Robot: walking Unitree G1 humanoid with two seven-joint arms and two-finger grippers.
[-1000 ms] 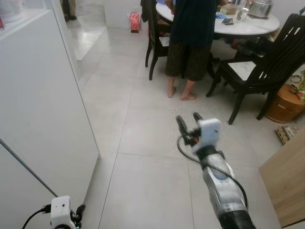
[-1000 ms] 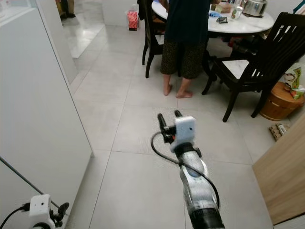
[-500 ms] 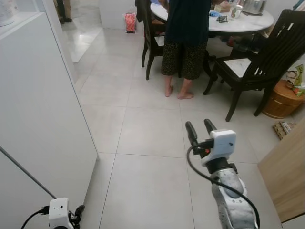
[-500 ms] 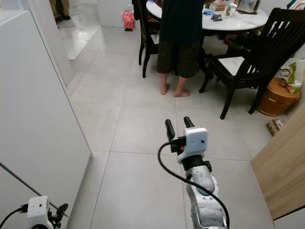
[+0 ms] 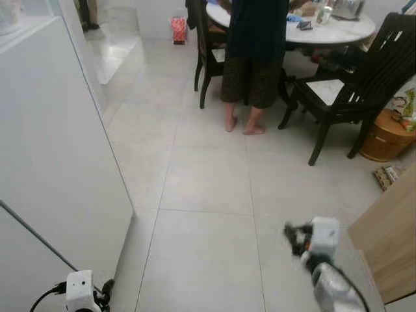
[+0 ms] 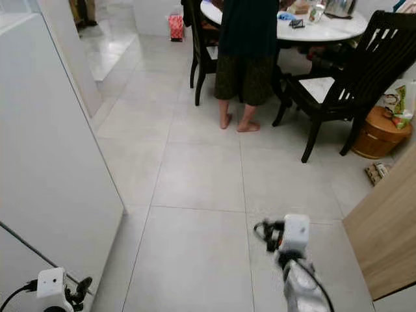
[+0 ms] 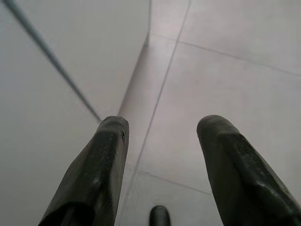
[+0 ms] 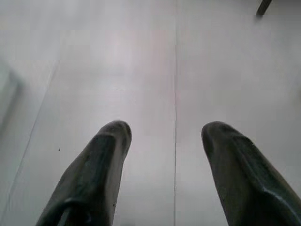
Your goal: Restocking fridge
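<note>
The right gripper [image 8: 162,141] hangs low over bare floor tiles [image 5: 208,175], its two black fingers spread apart with nothing between them; from the head views that arm is blurred, near and to the right. The left gripper [image 7: 162,136] sits lower and nearer, at the left, also spread and empty, its fingers pointing down along the foot of a tall white panel [image 5: 58,149].

That panel is what I take for the fridge or its door, though nothing on it settles which. It stands hard on the left, its long flat face running from near to far, and the left arm is plainly the nearer of the two, just beside it. The right arm is well apart from it, out over open floor.

Nothing to stock it with is in either gripper. The likeliest goods lie the other way: far and to the right, on the round white table [image 5: 338,32], where a person [image 5: 257,58] stands barefoot among dark chairs [image 5: 364,84]. A wooden bucket [image 5: 383,140] and a pale wooden board [image 5: 390,247] edge the right side. So I judge the robot stands between stock and fridge, empty-handed.
</note>
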